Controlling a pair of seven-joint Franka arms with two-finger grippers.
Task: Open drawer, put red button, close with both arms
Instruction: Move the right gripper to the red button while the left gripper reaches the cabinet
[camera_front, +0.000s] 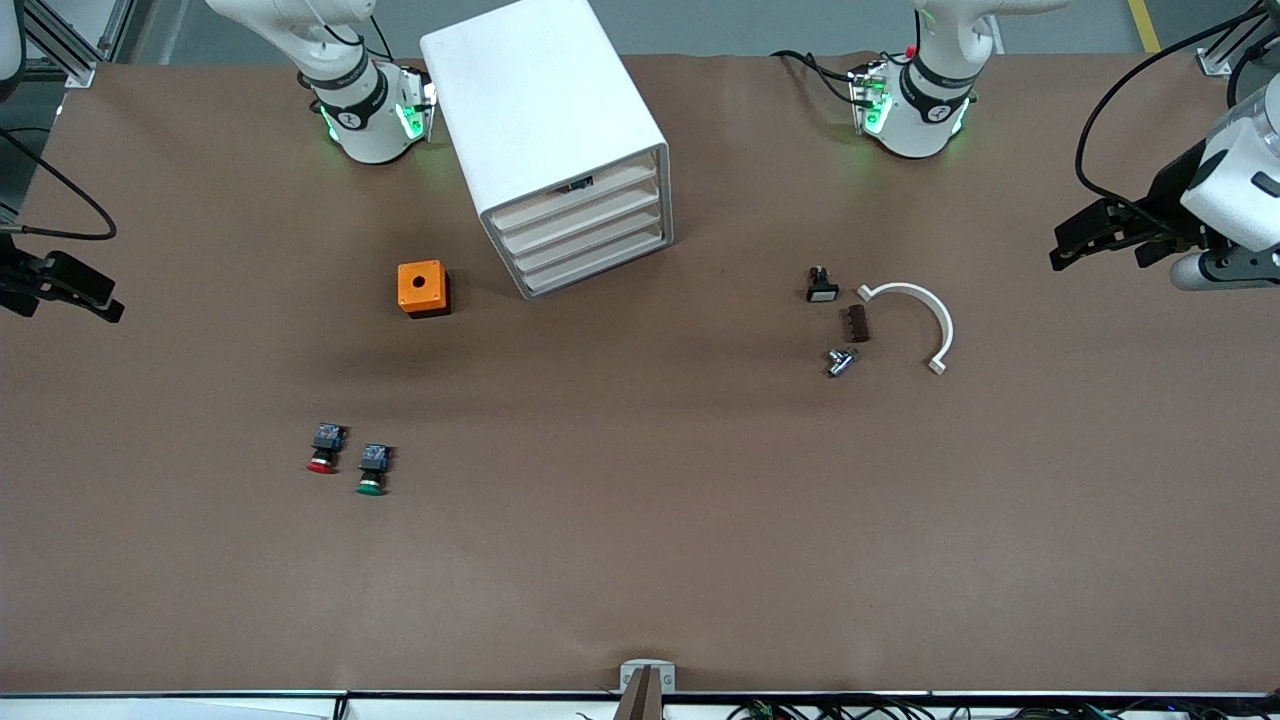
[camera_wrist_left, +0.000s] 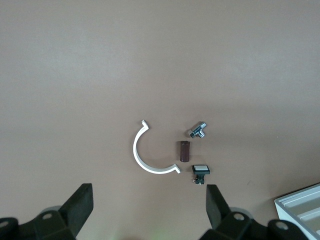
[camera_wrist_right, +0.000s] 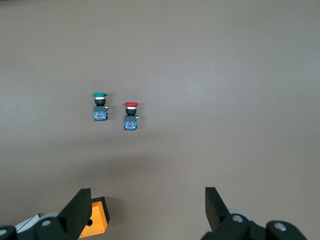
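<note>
The white cabinet (camera_front: 545, 110) stands near the robots' bases, and all its cream-fronted drawers are pushed in. The drawer (camera_front: 582, 221) is second from the top. The red button (camera_front: 322, 450) (camera_wrist_right: 131, 116) lies on its side on the brown table, beside a green-capped twin (camera_front: 372, 470) (camera_wrist_right: 100, 106). My right gripper (camera_front: 95, 298) (camera_wrist_right: 147, 207) hangs open and empty over the right arm's end of the table. My left gripper (camera_front: 1065, 248) (camera_wrist_left: 149, 205) hangs open and empty over the left arm's end. Both are well apart from the cabinet and the buttons.
An orange cube with a round hole (camera_front: 423, 288) (camera_wrist_right: 95, 220) sits beside the cabinet. Toward the left arm's end lie a white curved clip (camera_front: 925, 315) (camera_wrist_left: 145, 152), a brown block (camera_front: 855, 323), a metal fitting (camera_front: 840, 361) and a white-capped switch (camera_front: 821, 286).
</note>
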